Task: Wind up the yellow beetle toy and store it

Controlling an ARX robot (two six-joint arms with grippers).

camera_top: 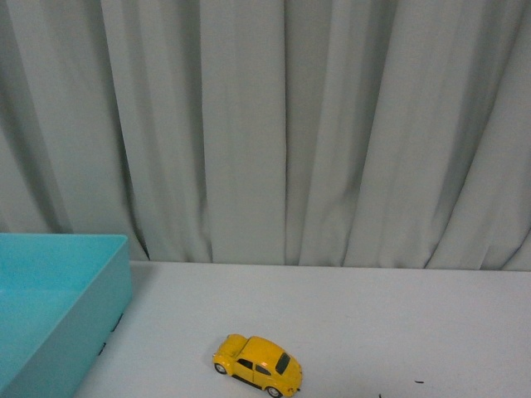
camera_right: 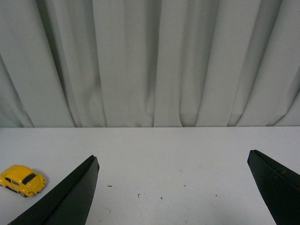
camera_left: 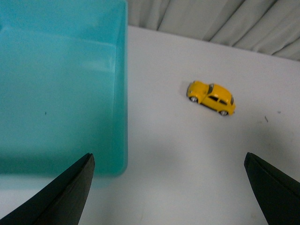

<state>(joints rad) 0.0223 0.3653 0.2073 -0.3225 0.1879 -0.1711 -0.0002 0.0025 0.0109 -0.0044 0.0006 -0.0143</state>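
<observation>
Two pincers, left pincer [camera_left: 168, 158] and right pincer [camera_right: 172, 158], are hanging fully spread, gripping nothing. Yellow beetle toy [camera_top: 257, 365] is sitting on its wheels on the worktop [camera_top: 390, 307], clear of the teal box [camera_top: 104, 319], untouched. Likely step: reach-and-grasp is pending, calling for closing across the toy's sides. Long axis is running diagonally, one end angling toward the box; nose end unclear.

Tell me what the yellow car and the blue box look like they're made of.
The yellow car has a glossy painted shell with a glint on its roof: metal or hard plastic, unclear which. The blue box looks like smooth moulded plastic, with thin, evenly coloured walls.
</observation>
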